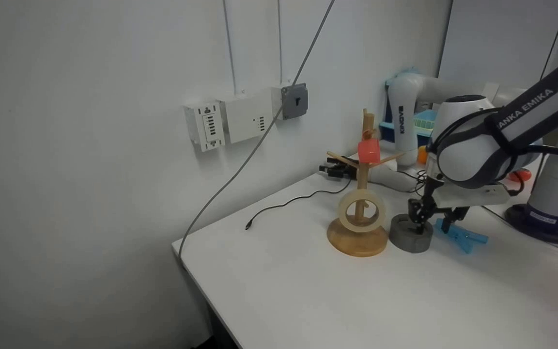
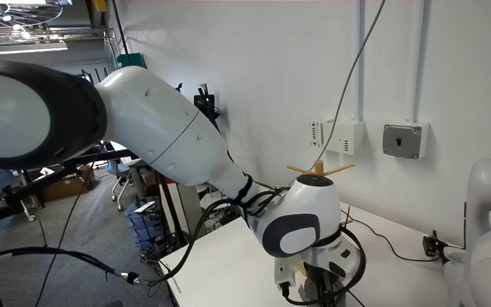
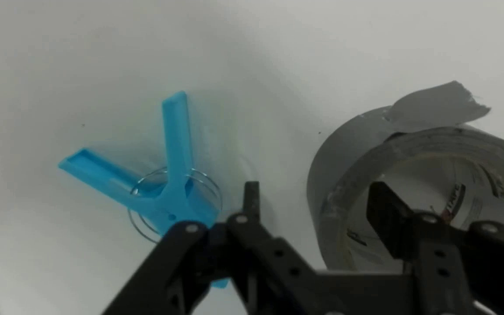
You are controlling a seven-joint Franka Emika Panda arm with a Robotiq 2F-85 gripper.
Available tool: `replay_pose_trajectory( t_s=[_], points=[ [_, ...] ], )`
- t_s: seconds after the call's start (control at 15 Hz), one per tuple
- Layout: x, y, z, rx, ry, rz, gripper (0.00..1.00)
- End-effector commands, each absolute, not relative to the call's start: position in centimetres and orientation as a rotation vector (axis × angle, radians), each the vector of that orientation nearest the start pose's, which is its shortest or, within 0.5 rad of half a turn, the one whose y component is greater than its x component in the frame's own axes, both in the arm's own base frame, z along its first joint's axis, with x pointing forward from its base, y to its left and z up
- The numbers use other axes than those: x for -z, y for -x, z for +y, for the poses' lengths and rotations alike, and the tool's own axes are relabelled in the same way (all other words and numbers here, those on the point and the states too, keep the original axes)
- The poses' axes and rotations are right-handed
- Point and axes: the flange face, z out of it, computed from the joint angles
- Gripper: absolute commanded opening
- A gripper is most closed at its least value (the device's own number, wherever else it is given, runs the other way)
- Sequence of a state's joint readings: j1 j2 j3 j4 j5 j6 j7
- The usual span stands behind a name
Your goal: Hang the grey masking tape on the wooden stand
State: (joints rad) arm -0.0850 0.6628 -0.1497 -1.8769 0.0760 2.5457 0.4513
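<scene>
The grey masking tape (image 1: 410,241) lies flat on the white table, right beside the base of the wooden stand (image 1: 356,246). In the wrist view the tape (image 3: 344,144) has a loose torn flap at its top edge. My gripper (image 1: 433,228) is open and points down. In the wrist view its jaws (image 3: 315,197) straddle the tape's near wall, one finger over the centre hole and one outside. No clamping on the wall shows. The stand's top (image 2: 319,167) shows behind the arm in an exterior view. The tape is mostly hidden there.
A blue spring clamp (image 1: 462,236) lies close beside the gripper's outer finger. A beige tape roll (image 1: 345,213) hangs low on the stand, and a small red roll (image 1: 368,151) hangs higher. A Kinova arm (image 1: 402,106) and a black cable (image 1: 298,198) are behind.
</scene>
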Motion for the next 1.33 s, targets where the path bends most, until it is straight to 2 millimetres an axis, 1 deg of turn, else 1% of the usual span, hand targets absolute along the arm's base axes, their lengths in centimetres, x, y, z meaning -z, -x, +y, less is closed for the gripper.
replay_pose_trajectory(
  t_s=[0.0,0.07,0.2,0.27,0.33,0.4,0.47,0.67,0.87,1.07,1.27],
  points=[
    [-15.5,-62.8,-15.1,0.043,2.952,1.17,0.35],
    [-15.6,-62.9,-15.2,0.047,2.953,1.17,0.27],
    [-15.8,-62.9,-15.2,0.053,2.953,1.168,0.13],
    [-16.0,-62.9,-15.2,0.053,2.955,1.163,0.04],
    [-16.2,-62.9,-15.2,0.052,2.957,1.161,0.01],
    [-16.4,-62.8,-15.1,0.045,2.961,1.156,0.0],
    [-16.5,-62.5,-15.2,0.036,2.965,1.154,0.04],
    [-17.1,-61.9,-15.4,0.014,2.97,1.161,0.04],
    [-17.9,-61.0,-16.6,-0.024,2.982,1.182,0.04],
    [-19.7,-60.0,-18.0,-0.036,2.986,1.216,0.04],
    [-22.3,-59.2,-19.2,-0.02,2.994,1.224,0.04]
  ],
)
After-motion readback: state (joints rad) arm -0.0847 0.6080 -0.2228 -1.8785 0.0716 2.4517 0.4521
